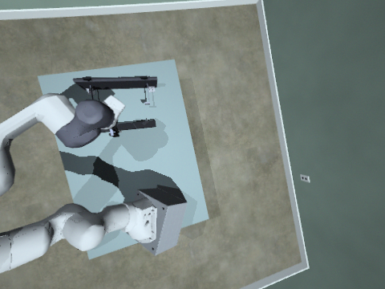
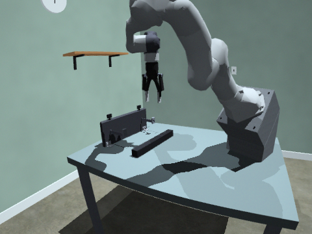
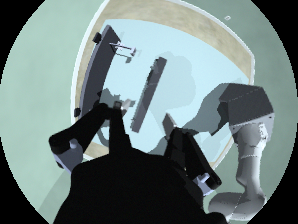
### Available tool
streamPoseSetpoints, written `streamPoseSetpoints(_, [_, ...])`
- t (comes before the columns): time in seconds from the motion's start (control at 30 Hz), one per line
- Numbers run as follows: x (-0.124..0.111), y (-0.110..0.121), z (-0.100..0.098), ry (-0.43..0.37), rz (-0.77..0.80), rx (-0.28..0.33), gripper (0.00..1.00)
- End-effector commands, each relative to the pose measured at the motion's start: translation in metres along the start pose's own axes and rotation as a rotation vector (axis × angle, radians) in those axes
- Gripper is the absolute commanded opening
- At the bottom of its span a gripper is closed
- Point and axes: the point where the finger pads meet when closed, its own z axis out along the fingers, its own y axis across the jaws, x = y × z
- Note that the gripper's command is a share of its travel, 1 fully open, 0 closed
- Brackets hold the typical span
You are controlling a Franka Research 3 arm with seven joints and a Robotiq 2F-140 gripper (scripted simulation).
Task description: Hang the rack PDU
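The rack PDU (image 2: 152, 143) is a long dark bar lying flat on the light blue table, in front of the mounting panel. It also shows in the top view (image 1: 136, 124) and in the wrist view (image 3: 148, 92). The dark upright panel (image 2: 121, 130) stands at the table's far side, with small metal fittings on its front face and near its right end (image 2: 147, 125). My gripper (image 2: 153, 99) hangs high above the table, pointing down, roughly over the PDU's left part. Its fingers stand partly apart with nothing between them (image 3: 143, 123).
My arm's grey base block (image 2: 251, 130) stands on the right part of the table. A wooden shelf (image 2: 94, 53) is fixed to the wall behind, above the panel. The table edge runs well in front of the PDU.
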Motion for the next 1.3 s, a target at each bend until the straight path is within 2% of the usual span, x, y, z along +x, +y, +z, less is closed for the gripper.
streamPoseSetpoints(0.0, [-0.001,0.001,0.001,-0.003,0.007,-0.002,0.55])
streamPoseSetpoints(0.47, [-0.001,0.001,0.002,-0.003,0.007,-0.002,0.55])
streamPoseSetpoints(0.73, [-0.001,0.001,0.022,-0.003,0.007,-0.002,0.55])
streamPoseSetpoints(0.8, [-0.001,0.001,0.022,-0.003,0.007,-0.002,0.55])
streamPoseSetpoints(1.27, [-0.002,0.002,0.104,-0.003,0.007,-0.002,0.55])
